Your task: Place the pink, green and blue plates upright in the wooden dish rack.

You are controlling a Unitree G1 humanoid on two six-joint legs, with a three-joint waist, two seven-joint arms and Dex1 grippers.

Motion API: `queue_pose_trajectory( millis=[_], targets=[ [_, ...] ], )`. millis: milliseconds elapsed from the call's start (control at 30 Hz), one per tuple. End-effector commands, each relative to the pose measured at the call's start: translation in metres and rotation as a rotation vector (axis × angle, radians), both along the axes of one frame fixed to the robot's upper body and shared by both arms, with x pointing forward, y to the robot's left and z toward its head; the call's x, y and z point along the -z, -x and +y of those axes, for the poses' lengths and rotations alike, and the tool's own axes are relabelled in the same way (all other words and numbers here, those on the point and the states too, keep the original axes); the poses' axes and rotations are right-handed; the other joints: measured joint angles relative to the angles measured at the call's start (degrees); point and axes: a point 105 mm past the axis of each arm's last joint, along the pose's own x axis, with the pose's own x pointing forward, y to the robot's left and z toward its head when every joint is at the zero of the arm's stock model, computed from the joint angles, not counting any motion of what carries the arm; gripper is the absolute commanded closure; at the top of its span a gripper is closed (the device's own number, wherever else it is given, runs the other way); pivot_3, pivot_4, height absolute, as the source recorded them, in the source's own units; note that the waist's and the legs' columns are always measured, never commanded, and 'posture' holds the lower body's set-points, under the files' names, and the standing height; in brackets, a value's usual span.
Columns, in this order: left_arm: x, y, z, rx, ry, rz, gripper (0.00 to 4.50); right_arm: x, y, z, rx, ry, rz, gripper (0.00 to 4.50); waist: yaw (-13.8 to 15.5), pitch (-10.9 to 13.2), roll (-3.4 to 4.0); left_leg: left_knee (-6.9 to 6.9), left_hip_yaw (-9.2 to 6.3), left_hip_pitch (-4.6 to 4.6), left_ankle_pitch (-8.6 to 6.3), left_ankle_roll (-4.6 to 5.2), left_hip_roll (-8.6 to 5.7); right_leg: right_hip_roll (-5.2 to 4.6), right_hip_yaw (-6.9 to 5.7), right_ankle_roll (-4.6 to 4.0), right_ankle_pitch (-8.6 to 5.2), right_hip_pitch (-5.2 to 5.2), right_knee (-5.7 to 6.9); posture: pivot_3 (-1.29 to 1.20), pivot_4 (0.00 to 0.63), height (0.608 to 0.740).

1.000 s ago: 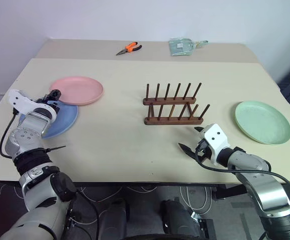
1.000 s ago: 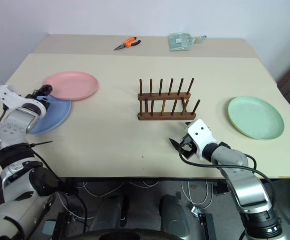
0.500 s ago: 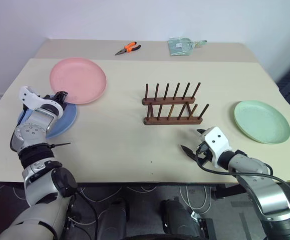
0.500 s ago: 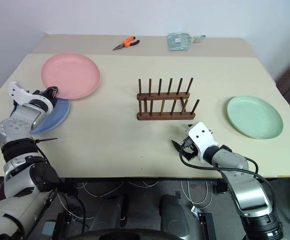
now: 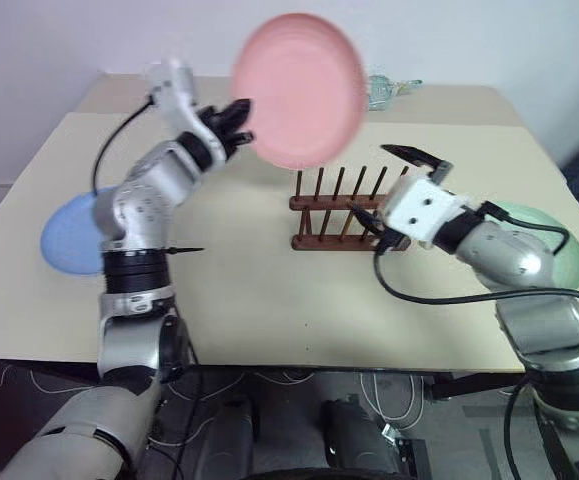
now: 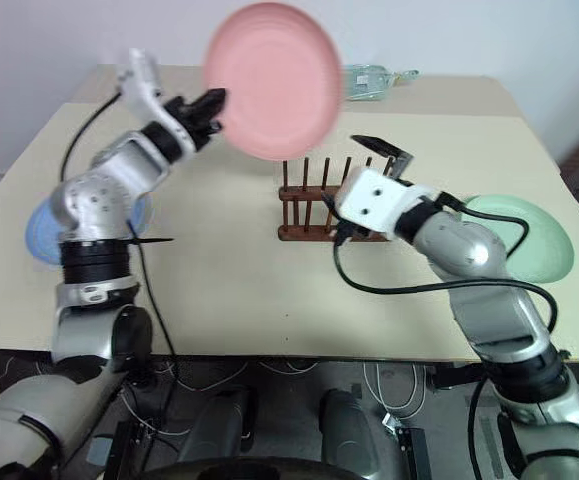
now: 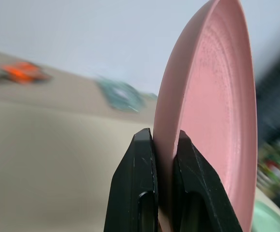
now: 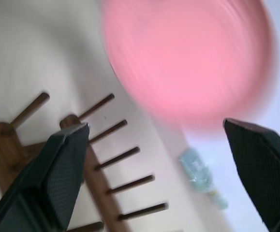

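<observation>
My left gripper (image 5: pixel 237 125) is shut on the rim of the pink plate (image 5: pixel 297 90). It holds the plate up on edge in the air, above and behind the wooden dish rack (image 5: pixel 344 210). In the left wrist view both black fingers (image 7: pixel 140 183) pinch the pink plate (image 7: pixel 212 96). My right gripper (image 5: pixel 374 180) is raised just right of the rack, open and holding nothing. Its wide-apart fingers (image 8: pixel 67 164) frame the pink plate (image 8: pixel 188 63) and the rack's pegs (image 8: pixel 115 159). The blue plate (image 5: pixel 69 232) lies flat at the table's left. The green plate (image 6: pixel 529 235) lies flat at the right, partly behind my right arm.
A teal packet (image 5: pixel 389 88) lies on the far table behind the rack, and orange pliers (image 7: pixel 26 71) lie further left there. The rack's slots hold nothing. Bare tabletop (image 5: pixel 259 290) runs in front of the rack to the near edge.
My left gripper closed on the pink plate, lifted it off the table and swung it up and right over the rack, turning it on edge. My right gripper rose beside the rack, still open.
</observation>
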Motion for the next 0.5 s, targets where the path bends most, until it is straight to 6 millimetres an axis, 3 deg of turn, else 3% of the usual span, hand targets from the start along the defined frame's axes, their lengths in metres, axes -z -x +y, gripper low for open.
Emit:
queue_pose_trajectory(
  millis=[33, 100, 167, 233, 433, 500],
  targets=[
    [-0.023, 0.019, -0.025, 0.098, 0.004, -0.054, 4.43, -0.005, -0.012, -0.002, 0.041, 0.128, -0.122, 0.0, -0.29, 0.02, 0.02, 0.0, 0.0, -0.02, 0.0, 0.0, 0.0, 0.0, 0.0, 0.0, 0.0, -0.05, 0.04, 0.0, 0.15, 0.732],
    [-0.021, 0.024, -0.032, 0.132, 0.013, -0.037, 4.43, -0.001, -0.016, -0.002, 0.047, 0.165, -0.138, 0.0, -0.41, 0.04, 0.05, 0.0, 0.0, -0.03, 0.01, 0.01, 0.0, 0.01, 0.01, 0.01, 0.0, -0.09, 0.1, 0.0, 0.15, 0.732],
    [-0.018, 0.026, -0.035, 0.149, 0.005, -0.023, 4.5, 0.003, -0.02, -0.006, 0.066, 0.219, -0.156, 0.53, -0.43, 0.05, 0.07, 0.01, 0.0, -0.02, 0.01, 0.01, 0.0, 0.01, 0.01, 0.01, 0.0, -0.1, 0.12, 0.0, 0.15, 0.732],
    [-0.014, 0.026, -0.034, 0.153, -0.005, -0.007, 4.5, 0.004, -0.022, -0.012, 0.094, 0.255, -0.179, 1.33, -0.29, 0.05, 0.08, 0.02, 0.0, -0.02, 0.01, 0.01, 0.0, 0.01, 0.01, 0.01, 0.0, -0.09, 0.12, 0.0, 0.15, 0.732],
    [-0.009, 0.029, -0.033, 0.176, 0.017, 0.025, 4.5, 0.005, -0.023, -0.018, 0.122, 0.288, -0.215, 4.39, -0.12, 0.05, 0.07, 0.05, 0.0, -0.03, 0.01, 0.0, 0.0, 0.01, 0.01, 0.0, 0.0, -0.06, 0.1, 0.0, 0.15, 0.732],
    [-0.014, 0.031, -0.032, 0.195, 0.09, 0.026, 3.71, 0.005, -0.022, -0.016, 0.117, 0.295, -0.226, 4.5, -0.09, 0.06, 0.07, 0.05, -0.01, -0.03, 0.01, 0.0, 0.0, 0.0, 0.01, 0.0, 0.0, -0.06, 0.09, 0.0, 0.15, 0.732]
  ],
)
